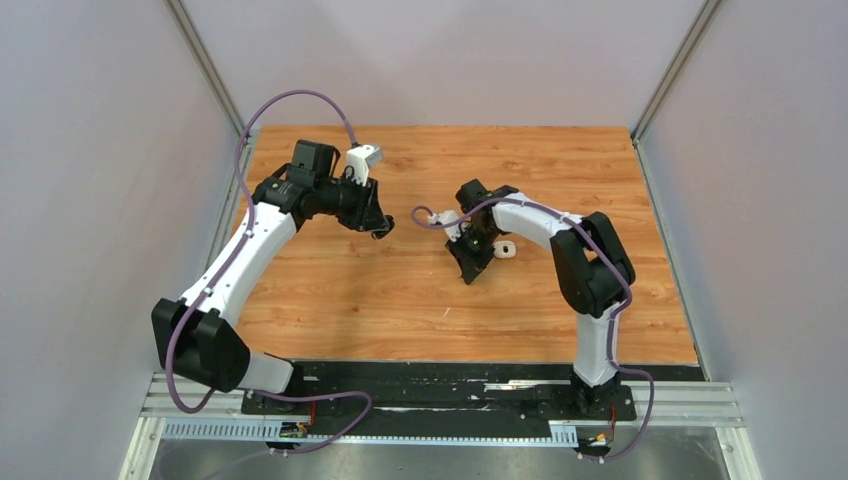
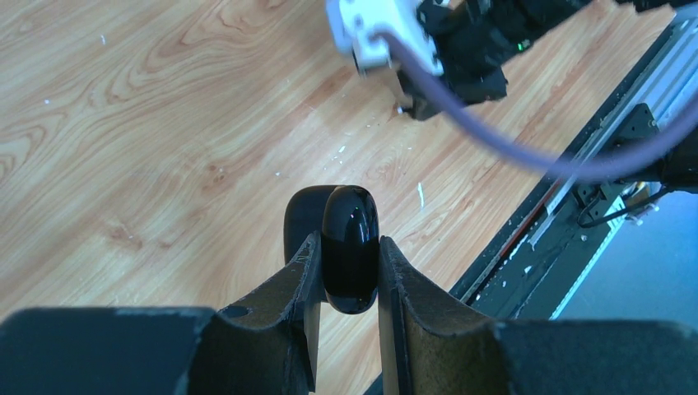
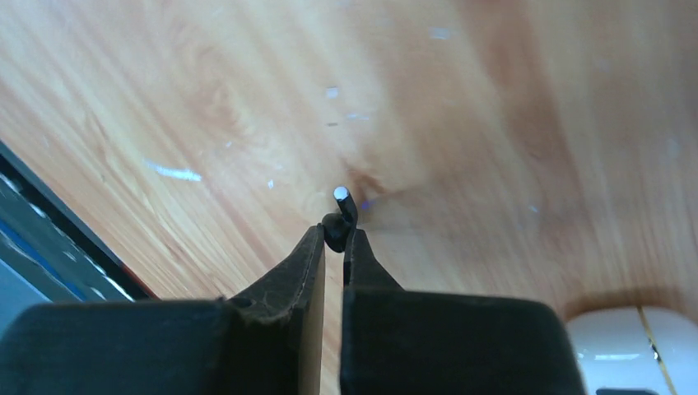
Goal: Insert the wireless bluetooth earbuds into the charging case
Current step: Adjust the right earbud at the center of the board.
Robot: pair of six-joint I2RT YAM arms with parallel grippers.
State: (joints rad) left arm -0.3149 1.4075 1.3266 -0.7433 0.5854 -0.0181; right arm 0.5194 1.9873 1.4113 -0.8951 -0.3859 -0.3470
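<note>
You're looking at two arms — left arm (image 1: 243,252) and right arm (image 1: 533,220), both white link shells with black joint housings. Purple cable (image 1: 300,95) runs along each. White camera block (image 1: 365,157) on the left wrist. Fingers (image 2: 276,309) black, tapered, edges rough — same on both.

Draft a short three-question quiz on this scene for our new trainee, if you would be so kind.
1. Multiple choice: what does the left gripper hold? A) a white earbud B) the black case C) nothing
2. True or false: the right gripper stands wide open above the table.
3. Fill in the blank: the right gripper's fingertips pinch a tiny black ____ with a pale tip.
Key: 1 B; 2 false, it is shut; 3 earbud.
</note>
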